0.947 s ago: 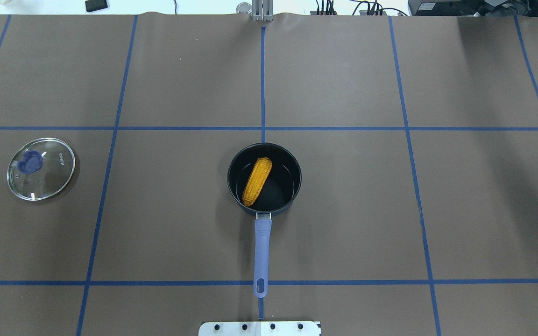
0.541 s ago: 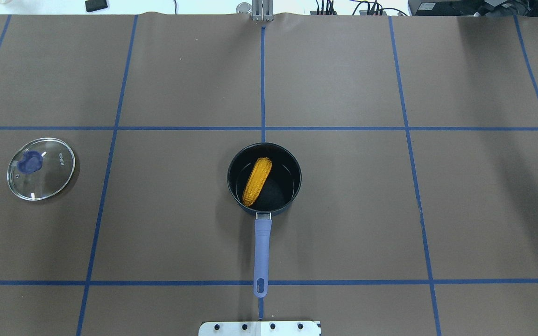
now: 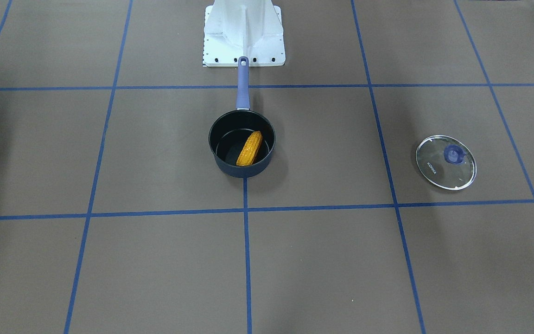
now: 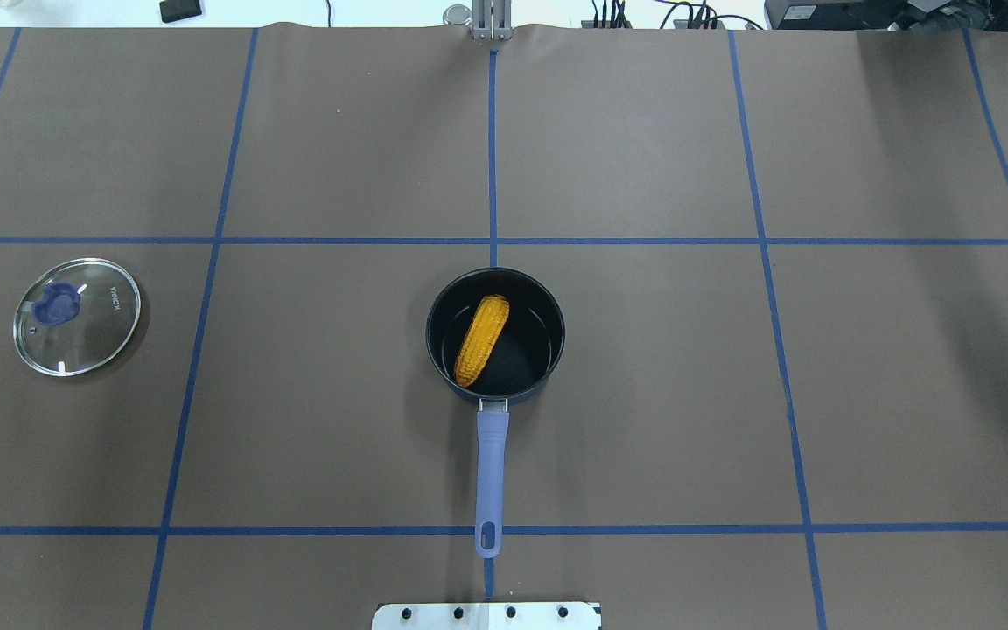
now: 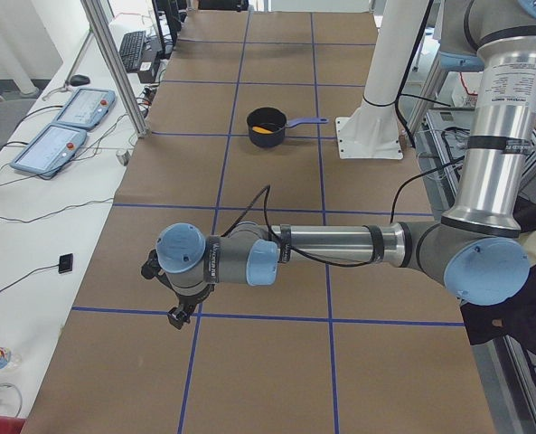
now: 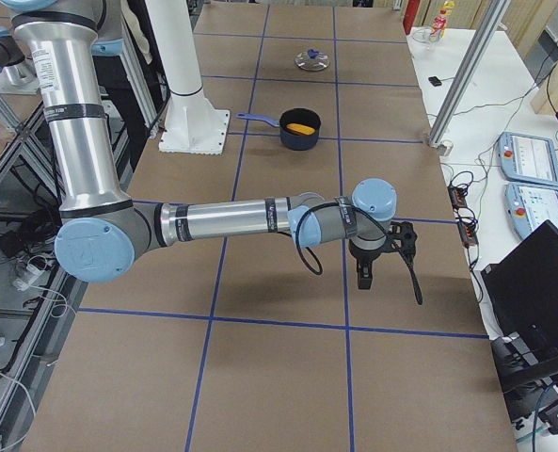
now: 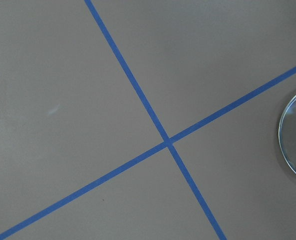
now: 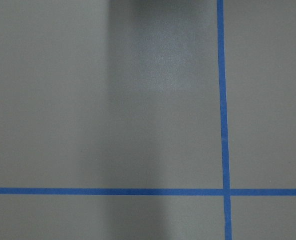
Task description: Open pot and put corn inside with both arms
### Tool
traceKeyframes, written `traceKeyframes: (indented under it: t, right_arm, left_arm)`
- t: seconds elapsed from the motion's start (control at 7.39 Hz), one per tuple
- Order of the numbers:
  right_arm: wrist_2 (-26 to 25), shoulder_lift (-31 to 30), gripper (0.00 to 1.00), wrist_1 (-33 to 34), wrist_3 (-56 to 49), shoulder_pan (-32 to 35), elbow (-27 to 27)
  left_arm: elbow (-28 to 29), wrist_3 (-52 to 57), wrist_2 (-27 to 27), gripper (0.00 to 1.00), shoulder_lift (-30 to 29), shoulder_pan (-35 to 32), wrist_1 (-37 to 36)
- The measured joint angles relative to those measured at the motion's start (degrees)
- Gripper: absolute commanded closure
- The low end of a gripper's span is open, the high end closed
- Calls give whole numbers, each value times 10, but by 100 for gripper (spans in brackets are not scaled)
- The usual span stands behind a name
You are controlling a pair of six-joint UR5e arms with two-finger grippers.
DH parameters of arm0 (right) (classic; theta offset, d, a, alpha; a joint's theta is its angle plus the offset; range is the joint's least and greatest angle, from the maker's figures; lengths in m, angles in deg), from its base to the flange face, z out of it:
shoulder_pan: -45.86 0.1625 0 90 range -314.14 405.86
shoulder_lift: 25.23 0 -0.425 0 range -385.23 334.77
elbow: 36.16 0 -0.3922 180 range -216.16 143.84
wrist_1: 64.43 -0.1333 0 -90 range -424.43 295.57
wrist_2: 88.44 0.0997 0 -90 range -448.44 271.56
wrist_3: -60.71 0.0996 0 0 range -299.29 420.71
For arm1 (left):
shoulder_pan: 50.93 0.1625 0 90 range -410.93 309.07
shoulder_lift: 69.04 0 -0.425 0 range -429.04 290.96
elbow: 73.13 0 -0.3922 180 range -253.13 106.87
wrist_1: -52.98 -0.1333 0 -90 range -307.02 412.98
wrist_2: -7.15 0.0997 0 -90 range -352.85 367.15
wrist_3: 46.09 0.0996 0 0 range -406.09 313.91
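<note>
The left gripper (image 5: 175,316) hangs high over the brown mat (image 4: 731,394) near one end of the table, on a left arm (image 5: 331,244) stretched out almost level. The right gripper (image 6: 364,279) hangs likewise near the opposite end, on the right arm (image 6: 222,221). Each shows only in its own side view, so I cannot tell how wide either pair of fingers stands.

The corn (image 4: 481,340) lies tilted inside the pot (image 4: 528,348), well apart from both sets of fingers and roughly midway between them. The glass lid (image 4: 77,317) rests flat on the mat, well apart from the pot, on the left fingers' side. Its rim (image 7: 293,142) cuts into the edge of the left wrist view, near a crossing of blue tape lines (image 7: 167,143). The pot's handle (image 4: 492,472) points toward the white base plate (image 4: 486,615). Bare mat, gridded with tape, spreads all round the pot.

The side views alone show the control pendants (image 5: 73,108) on the white bench (image 5: 32,226) along the far table edge, and an aluminium post (image 5: 114,63). The right wrist view gives mat, tape and a soft shadow.
</note>
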Motion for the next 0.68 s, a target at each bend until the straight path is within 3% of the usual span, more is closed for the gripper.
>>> traceKeyframes:
  t: [0.68]
  right_arm:
    - [-1,-9,0,-1,1,2,5]
  left_arm:
    - [-3,0,-1,3,10,-8,-2]
